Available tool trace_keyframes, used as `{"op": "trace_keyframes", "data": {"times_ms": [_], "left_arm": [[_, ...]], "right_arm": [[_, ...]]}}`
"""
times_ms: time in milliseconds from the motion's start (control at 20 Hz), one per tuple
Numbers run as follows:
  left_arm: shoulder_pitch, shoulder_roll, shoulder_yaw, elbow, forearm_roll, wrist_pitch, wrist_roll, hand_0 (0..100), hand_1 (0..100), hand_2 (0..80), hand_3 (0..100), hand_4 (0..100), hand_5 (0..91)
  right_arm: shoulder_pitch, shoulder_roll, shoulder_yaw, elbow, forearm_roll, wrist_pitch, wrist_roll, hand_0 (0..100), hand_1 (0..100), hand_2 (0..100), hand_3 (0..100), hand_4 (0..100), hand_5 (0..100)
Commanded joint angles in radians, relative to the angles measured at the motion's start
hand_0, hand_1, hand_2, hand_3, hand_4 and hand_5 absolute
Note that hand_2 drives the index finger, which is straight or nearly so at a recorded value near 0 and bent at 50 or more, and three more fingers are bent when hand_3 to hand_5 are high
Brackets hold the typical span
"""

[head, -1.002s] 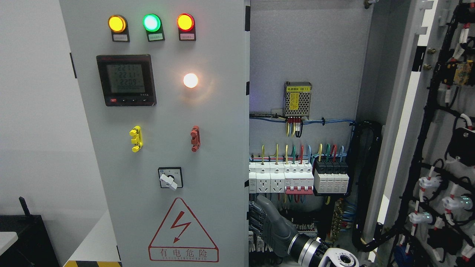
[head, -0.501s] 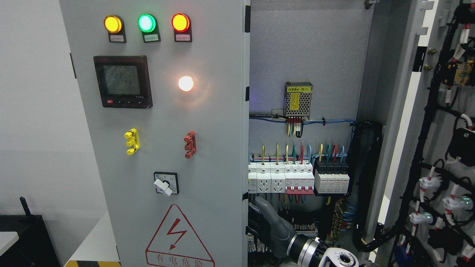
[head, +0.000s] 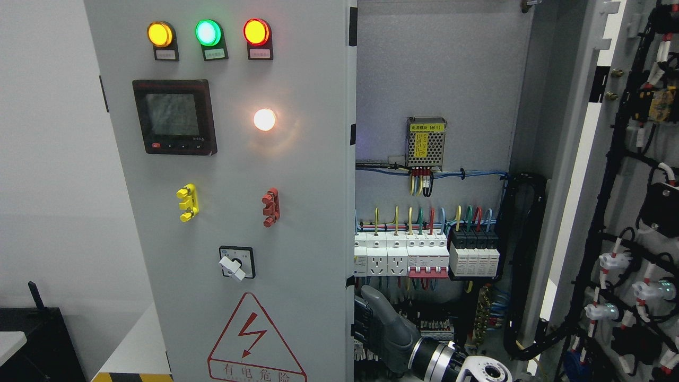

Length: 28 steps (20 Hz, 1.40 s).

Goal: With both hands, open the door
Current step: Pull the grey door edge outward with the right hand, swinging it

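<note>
The right robot hand (head: pixel 377 323) is seen at the bottom of the head view, its arm entering from the lower right. Its grey fingers (head: pixel 374 302) are extended upward and placed against the free edge of the left cabinet door (head: pixel 297 212); they are neither spread wide nor curled into a fist, and whether the edge is actually clasped cannot be told, since the fingertips are hidden behind the door. The left robot hand is not in view.

The left cabinet door is located directly to the left of the robot hand and rises well above it. On its face, above and to the left of the hand, three indicator lamps (head: pixel 208 33) in amber, green and red are mounted, with a digital meter (head: pixel 175 116) and a lit white lamp (head: pixel 264 120) beneath them. Lower down, a yellow clip (head: pixel 186 202), a red clip (head: pixel 270 207), a rotary switch (head: pixel 236 263) and a triangular warning label (head: pixel 255 339) are fitted, the label being nearest to the hand.

Above the hand, inside the open cabinet, a row of white circuit breakers (head: pixel 427 258) is mounted, and higher still a perforated power supply (head: pixel 425 142). The right cabinet door (head: pixel 578 159) is swung open, well apart to the right of the hand, with black cable bundles (head: pixel 610 175) on its inner face.
</note>
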Motion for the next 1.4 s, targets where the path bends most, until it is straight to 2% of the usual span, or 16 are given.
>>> {"op": "trace_keyframes", "data": {"times_ms": [0,100,651,801,1202,1352], "left_arm": [[0.000,0.000,0.000,0.000,0.000,0.000,0.000,0,0,0.0,0,3,0.0],[0.000,0.000,0.000,0.000,0.000,0.000,0.000,0,0,0.0,0,3,0.0],[0.000,0.000,0.000,0.000,0.000,0.000,0.000,0,0,0.0,0,3,0.0],[0.000,0.000,0.000,0.000,0.000,0.000,0.000,0,0,0.0,0,3,0.0],[0.000,0.000,0.000,0.000,0.000,0.000,0.000,0,0,0.0,0,3,0.0],[0.000,0.000,0.000,0.000,0.000,0.000,0.000,0,0,0.0,0,3,0.0]], "right_arm": [[0.005,0.006,0.012,-0.021,-0.001,0.000,0.011,11,0,0,0,0,0],[0.011,0.006,0.025,-0.032,-0.001,0.000,0.029,11,0,0,0,0,0],[0.054,0.010,0.026,-0.078,-0.002,0.001,0.034,11,0,0,0,0,0],[0.058,0.010,0.026,-0.091,-0.002,0.001,0.051,11,0,0,0,0,0],[0.080,0.010,0.028,-0.139,-0.004,0.001,0.057,11,0,0,0,0,0],[0.092,0.010,0.037,-0.159,-0.037,0.003,0.077,11,0,0,0,0,0]]}}
